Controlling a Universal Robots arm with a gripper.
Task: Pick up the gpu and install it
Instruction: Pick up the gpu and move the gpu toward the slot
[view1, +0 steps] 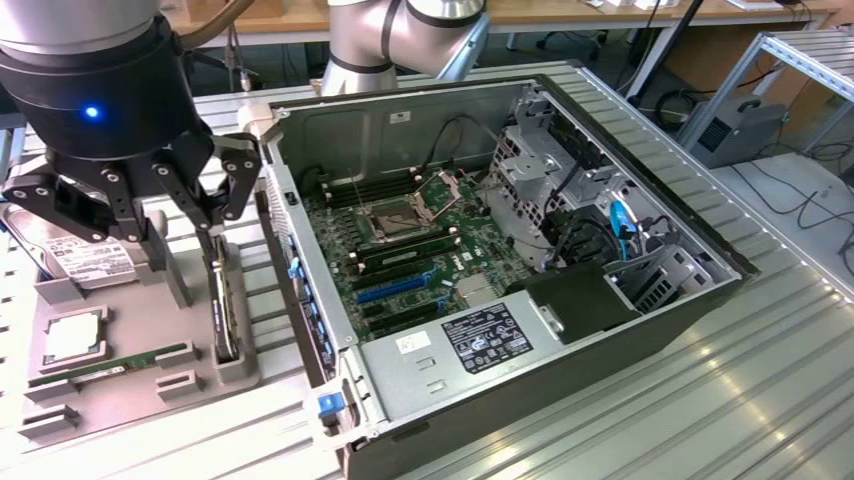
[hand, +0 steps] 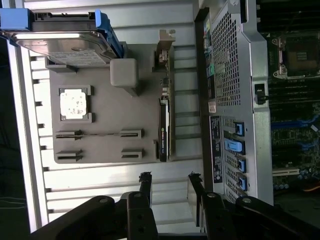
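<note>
While the gripper (view1: 167, 215) (hand: 169, 179) is held above the grey holder tray (view1: 94, 392) (hand: 105, 117), its jaws are partly open and nothing is gripped between them. The gpu (view1: 224, 310) (hand: 164, 130) is seen standing on edge in a slot along the tray's side nearest the computer case (view1: 400, 110) (hand: 230, 60), untouched. Elsewhere in the tray, a hard drive (view1: 80, 262) (hand: 65, 47) is propped at one end, a square processor chip (view1: 74, 340) (hand: 75, 103) is seated in a shallow pocket, and a green RAM stick (view1: 114, 362) (hand: 100, 134) is laid in a narrow groove. The case is laid on its side, open on top, and the motherboard (view1: 441, 262) is exposed inside, with a blue expansion slot (view1: 394, 285) seen on it.
</note>
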